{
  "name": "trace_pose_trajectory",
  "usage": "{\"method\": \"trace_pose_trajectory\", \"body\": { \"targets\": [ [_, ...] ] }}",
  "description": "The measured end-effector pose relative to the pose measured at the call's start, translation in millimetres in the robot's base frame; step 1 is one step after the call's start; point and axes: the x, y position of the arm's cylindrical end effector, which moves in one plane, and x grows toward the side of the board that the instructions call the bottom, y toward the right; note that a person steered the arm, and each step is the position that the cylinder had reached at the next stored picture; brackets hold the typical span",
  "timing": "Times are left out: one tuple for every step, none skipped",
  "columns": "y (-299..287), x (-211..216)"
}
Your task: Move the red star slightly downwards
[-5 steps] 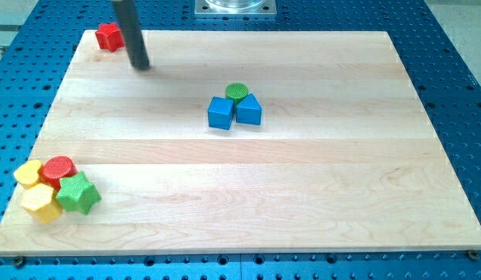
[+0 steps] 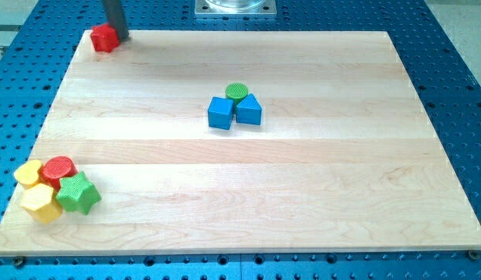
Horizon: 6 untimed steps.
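The red star lies at the top left corner of the wooden board. My tip is right beside the star, on its right side near the board's top edge, and seems to touch it. The rod rises out of the view's top.
A green cylinder, a blue cube and a blue triangular block cluster near the middle. At the bottom left sit a yellow block, a red cylinder, a yellow hexagon and a green star.
My tip has moved up and to the left, from below-right of the red star to right beside it. The star has shifted slightly left.
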Motion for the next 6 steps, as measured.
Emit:
{"method": "trace_pose_trajectory", "body": {
  "targets": [
    [-8.0, 63.4],
    [40.9, 43.0],
    [42.7, -15.8],
    [-24.4, -12.2],
    [-54.3, 27.5],
    [-51.1, 58.7]
  ]
}}
